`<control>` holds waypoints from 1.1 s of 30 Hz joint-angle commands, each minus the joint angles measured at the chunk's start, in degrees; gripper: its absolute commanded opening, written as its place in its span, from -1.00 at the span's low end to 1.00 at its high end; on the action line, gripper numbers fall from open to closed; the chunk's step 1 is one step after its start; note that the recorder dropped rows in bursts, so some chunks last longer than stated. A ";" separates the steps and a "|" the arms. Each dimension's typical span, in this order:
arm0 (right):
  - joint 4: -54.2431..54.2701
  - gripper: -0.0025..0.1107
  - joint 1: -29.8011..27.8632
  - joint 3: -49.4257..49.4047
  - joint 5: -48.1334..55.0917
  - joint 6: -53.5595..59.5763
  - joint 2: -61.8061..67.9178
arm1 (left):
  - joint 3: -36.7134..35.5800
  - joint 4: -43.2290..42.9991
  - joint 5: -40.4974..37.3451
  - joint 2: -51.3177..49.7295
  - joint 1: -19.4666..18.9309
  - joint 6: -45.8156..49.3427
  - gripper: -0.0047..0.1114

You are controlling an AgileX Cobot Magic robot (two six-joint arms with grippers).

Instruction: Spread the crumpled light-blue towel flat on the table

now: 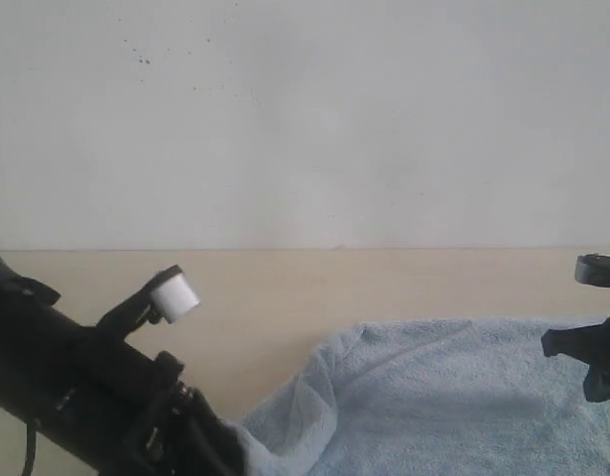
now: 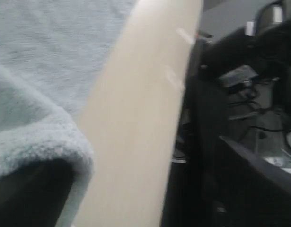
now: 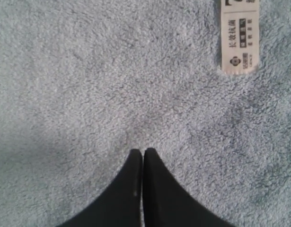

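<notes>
Pointing at the towel (image 3: 112, 71), my right end effector (image 3: 143, 153): two black fingertips pressed together, with nothing visible between them. I cannot tell whether the tips touch the pile.

Care tag (image 3: 239, 47): white, printed, lying flat on the terry near those tips.

Left end effector (image 2: 27, 196): a dark, blurred mass under a rolled fold of the towel. It is mostly open, and does not have hold of the fold.

Towel, exterior view: pale blue, lying on the near right part of the surface (image 1: 285, 288). It is mostly flat, but its left edge is rumpled and raised beside my left arm (image 1: 76, 387).

Right arm (image 1: 597, 347): black, above the towel's right end.

Surface: light beige, bare beyond the towel as far as the white wall (image 1: 305, 119).
</notes>
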State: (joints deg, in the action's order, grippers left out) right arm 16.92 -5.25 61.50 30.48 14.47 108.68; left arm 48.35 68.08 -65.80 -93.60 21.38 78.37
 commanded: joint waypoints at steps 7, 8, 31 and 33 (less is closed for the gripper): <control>2.54 -0.96 -0.26 -0.28 7.48 4.00 -0.80 | -6.95 -3.07 16.60 0.08 15.47 -5.14 0.39; 4.09 -0.96 -0.26 -0.28 7.61 5.30 -1.45 | -6.95 -2.96 20.25 0.08 15.74 -7.15 0.38; 15.30 -0.96 -0.26 -0.28 15.33 19.58 -5.53 | -6.95 -7.05 9.86 -1.01 15.79 -14.08 -0.39; 15.30 -0.96 -0.26 -0.28 15.33 19.80 -5.53 | -6.80 -7.16 11.36 -0.67 15.79 -14.15 -0.66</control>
State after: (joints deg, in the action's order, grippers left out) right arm 32.01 -5.25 61.45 45.28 33.69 103.71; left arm 41.59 60.12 -53.95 -94.65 36.75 62.07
